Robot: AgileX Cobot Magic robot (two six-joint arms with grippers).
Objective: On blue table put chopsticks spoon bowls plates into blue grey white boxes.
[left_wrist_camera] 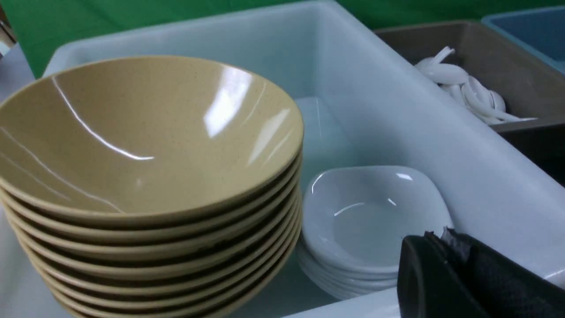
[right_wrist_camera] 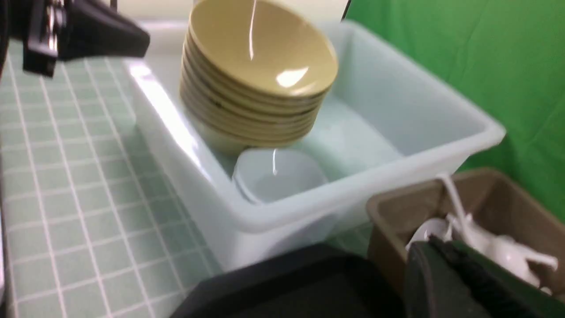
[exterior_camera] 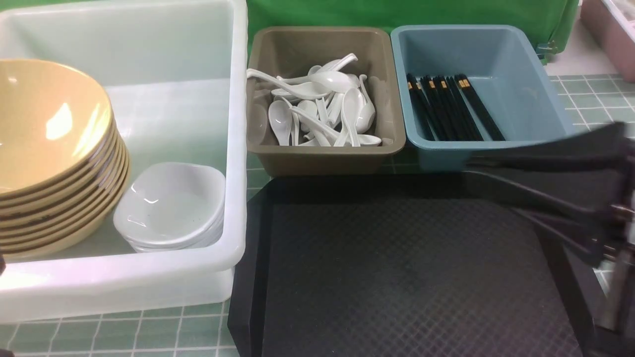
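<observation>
The black textured tray lies at the blue table's near edge. One translucent white tub holds eight stacked mustard bowls and about five stacked white dishes. The grey-brown tub holds white spoons; the blue tub holds black chopsticks. Both the left gripper and right gripper are closed, empty.
</observation>
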